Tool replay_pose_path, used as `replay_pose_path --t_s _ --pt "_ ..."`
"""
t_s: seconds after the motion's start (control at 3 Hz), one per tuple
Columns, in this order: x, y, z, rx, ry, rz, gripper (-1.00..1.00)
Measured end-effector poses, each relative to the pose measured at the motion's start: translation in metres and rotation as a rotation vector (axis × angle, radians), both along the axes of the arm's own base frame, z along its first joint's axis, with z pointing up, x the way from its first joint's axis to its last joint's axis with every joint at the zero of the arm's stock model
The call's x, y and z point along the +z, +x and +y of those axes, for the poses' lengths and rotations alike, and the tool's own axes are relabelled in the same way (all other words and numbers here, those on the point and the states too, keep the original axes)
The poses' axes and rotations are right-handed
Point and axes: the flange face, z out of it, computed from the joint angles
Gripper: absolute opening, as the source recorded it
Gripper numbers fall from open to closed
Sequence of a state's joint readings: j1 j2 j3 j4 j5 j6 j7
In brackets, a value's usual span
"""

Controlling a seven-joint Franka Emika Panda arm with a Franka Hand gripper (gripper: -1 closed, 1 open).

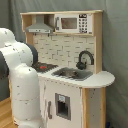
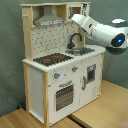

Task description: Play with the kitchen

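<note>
— Looking at your two exterior views, where does the kitchen stand?

— You see the toy kitchen on a wooden floor before a grey curtain. In the second exterior view it fills the middle: black-red stovetop toward the second exterior view's left, sink and black faucet toward its right, oven door and knobs below, grey hood above.

— And your arm?

— Your white arm reaches in from the second exterior view's right, its far end up by the top shelf, above the faucet. In the first exterior view the arm bulks at the left, covering part of the stovetop.

— The pincer?

— You can't tell: neither view shows its fingers, nor anything held.
</note>
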State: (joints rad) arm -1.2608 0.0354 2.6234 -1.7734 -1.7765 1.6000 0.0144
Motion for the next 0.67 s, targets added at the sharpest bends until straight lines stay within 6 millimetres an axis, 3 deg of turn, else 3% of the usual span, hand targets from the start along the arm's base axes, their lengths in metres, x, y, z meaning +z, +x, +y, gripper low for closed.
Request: replay_pose_path --t_s 0.33,0.67 --pt "-0.037 -0.005 0.016 0.008 -0.070 0.054 1.00" --pt "-0.087 -0.022 0.034 0.033 -0.175 0.108 1.00"
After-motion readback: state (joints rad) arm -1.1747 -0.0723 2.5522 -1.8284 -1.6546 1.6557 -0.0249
